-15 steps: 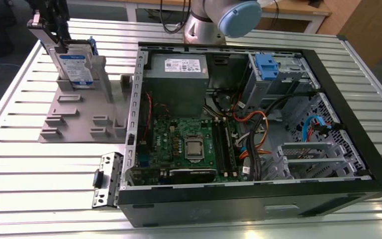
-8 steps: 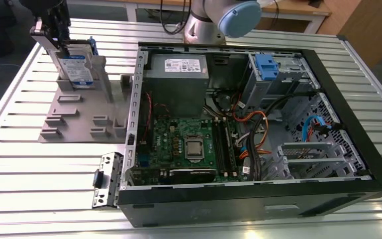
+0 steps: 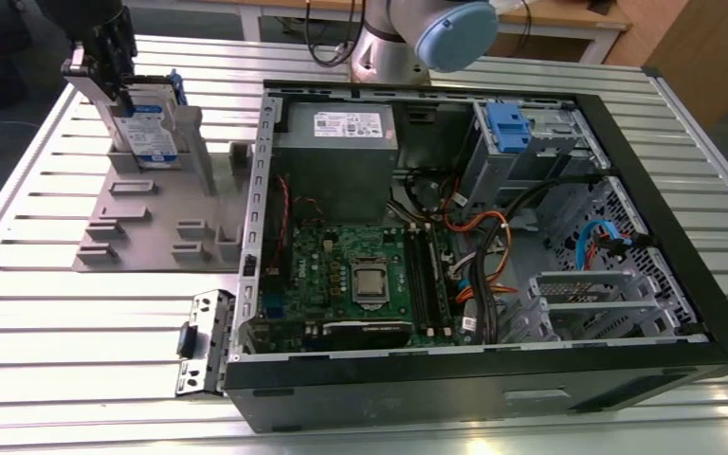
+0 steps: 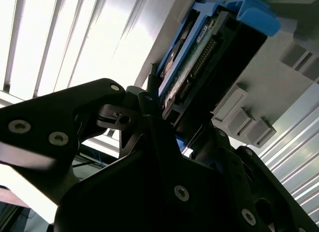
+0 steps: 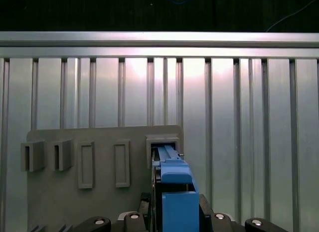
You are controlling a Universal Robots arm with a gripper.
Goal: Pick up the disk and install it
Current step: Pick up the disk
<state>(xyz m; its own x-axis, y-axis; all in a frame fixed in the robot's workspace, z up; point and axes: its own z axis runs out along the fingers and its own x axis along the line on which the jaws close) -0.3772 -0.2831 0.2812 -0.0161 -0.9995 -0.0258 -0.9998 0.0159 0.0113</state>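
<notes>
1. The tool (image 3: 118, 87) is part open around the disk (image 3: 144, 128), not yet pinching its top end
2. The disk stands upright in the grey rack (image 3: 149, 223) on the surface (image 3: 73, 313), beside the open computer case (image 3: 681, 284)

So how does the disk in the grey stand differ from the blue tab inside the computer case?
The disk stands upright in the grey stand, outside the case; the blue tab sits inside it. The disk shows a labelled silver drive; the blue tab shows none. Both have bright blue plastic.
</notes>
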